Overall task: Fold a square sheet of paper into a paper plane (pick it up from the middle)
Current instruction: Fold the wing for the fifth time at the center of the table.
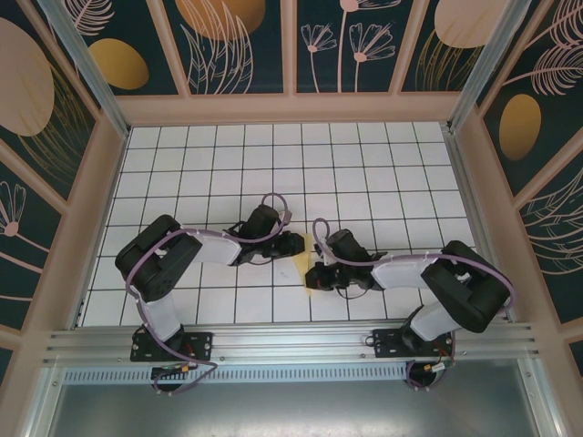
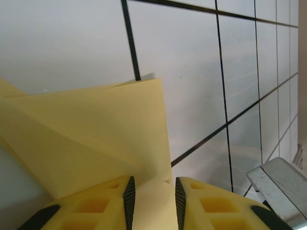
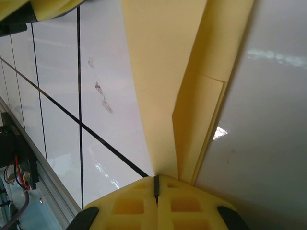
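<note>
A glossy white table [image 1: 273, 155], ruled into square tiles by thin black lines, is enclosed by dark panels [image 1: 241, 45] printed with pale flowers and orange ovals.

Near the front middle of this table, between the two wrists, the sheet of paper [image 1: 308, 259] is found. It is thin, pale yellow and unmarked, and it is no longer flat. In the left wrist view, the sheet of paper [image 2: 96, 139] is seen as overlapping triangular layers with sharp diagonal creases and one square corner raised off the tiles. In the right wrist view, the sheet of paper [image 3: 163, 72] is shown as a long narrow fold, with a smaller flap tucked along one side and a crisp ridge down its length.

The near end of that fold is clamped by the right gripper [image 3: 156, 184] [image 1: 317, 273], whose yellow honeycomb pads are pressed together with only a dark seam between them. The fingers of the left gripper [image 2: 152, 191] [image 1: 293, 246] are held apart, and a strip of paper is seen in the gap. Whether it is touched cannot be told.

A few smudges are seen on the tiles, and an aluminium rail [image 1: 291, 341] is fixed along the near edge.
</note>
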